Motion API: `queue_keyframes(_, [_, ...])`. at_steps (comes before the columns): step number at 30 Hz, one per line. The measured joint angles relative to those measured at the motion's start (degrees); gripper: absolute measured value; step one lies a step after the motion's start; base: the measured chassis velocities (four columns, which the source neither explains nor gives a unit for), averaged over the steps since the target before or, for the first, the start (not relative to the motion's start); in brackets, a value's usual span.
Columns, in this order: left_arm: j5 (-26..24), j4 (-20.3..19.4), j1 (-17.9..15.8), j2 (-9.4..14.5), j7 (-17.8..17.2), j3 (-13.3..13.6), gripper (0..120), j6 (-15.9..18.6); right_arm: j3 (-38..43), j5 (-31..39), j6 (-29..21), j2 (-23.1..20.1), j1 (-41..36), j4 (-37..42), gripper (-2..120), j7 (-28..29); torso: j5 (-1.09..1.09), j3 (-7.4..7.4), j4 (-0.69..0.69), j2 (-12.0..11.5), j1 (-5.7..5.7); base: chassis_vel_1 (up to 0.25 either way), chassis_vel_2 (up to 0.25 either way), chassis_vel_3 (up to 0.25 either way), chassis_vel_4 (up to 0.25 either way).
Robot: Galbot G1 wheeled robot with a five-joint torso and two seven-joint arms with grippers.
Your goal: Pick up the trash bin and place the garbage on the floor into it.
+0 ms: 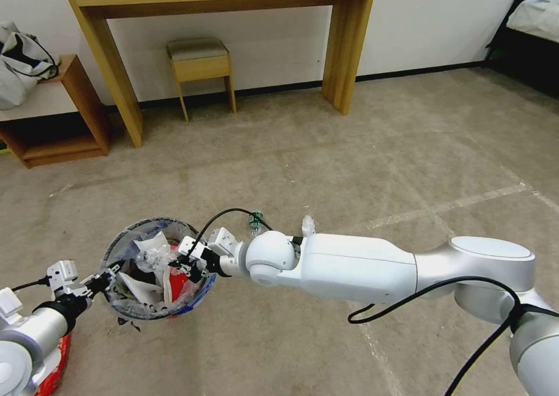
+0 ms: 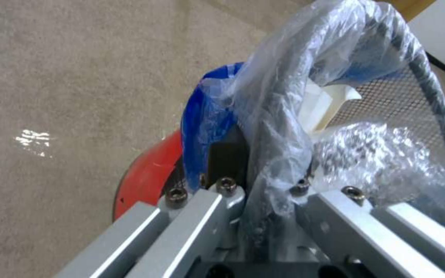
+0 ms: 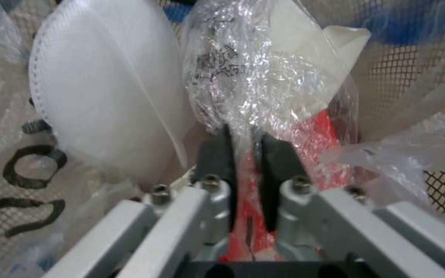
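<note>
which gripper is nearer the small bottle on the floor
Right. The right gripper reaches into the bin, near the bottle just beyond; the left gripper clamps the bin's left rim.

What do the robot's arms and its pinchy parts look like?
The right arm is smooth, glossy white with rounded joints, and a thin black cable loops along it. The left arm is silvery grey with a black band. Each end effector, right and left, has pale grey metal bars fixed with small dark bolts. The right one's fingers have flat black pads.
</note>
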Motion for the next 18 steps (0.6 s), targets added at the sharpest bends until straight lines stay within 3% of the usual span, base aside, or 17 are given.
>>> queue_keyframes(3, [0.05, 0.05, -0.02, -0.09, 0.0, 0.05, 1, 0.0, 0.11, 0.15, -0.22, 0.0, 0.12, 0.33, 23, 0.27, 0.0, 0.0, 0.0, -0.01, 0.0, 0.0, 0.0, 0.0, 0.0])
queue_keyframes(5, [0.13, 0.05, -0.02, -0.22, 0.02, 0.09, 1, 0.0, 0.25, 0.34, -0.51, 0.0, 0.23, 0.97, 36, 0.84, 0.0, 0.0, 0.0, 0.0, 0.0, 0.0, 0.0, 0.0, 0.0])
queue_keyframes(11, [0.25, 0.04, 0.09, -0.4, 0.04, 0.11, 1, 0.0, 0.29, 0.47, -0.74, -0.09, 0.31, 1.7, 51, 1.29, 0.0, 0.0, 0.0, 0.0, 0.0, 0.0, 0.0, 0.0, 0.0])
queue_keyframes(13, [0.39, 0.02, 0.13, -0.52, 0.08, 0.19, 1, 0.0, 0.36, 0.54, -0.84, -0.13, 0.33, 2.15, 66, 1.45, 0.0, 0.0, 0.0, 0.0, 0.0, 0.0, 0.0, 0.0, 0.0])
queue_keyframes(18, [0.5, -0.04, 0.27, -0.62, 0.1, 0.23, 1, 0.0, 0.59, 0.78, -1.12, -0.29, 0.37, 2.97, 81, 1.57, 0.0, 0.0, 0.0, 0.0, 0.0, 0.0, 0.0, 0.0, 0.0])
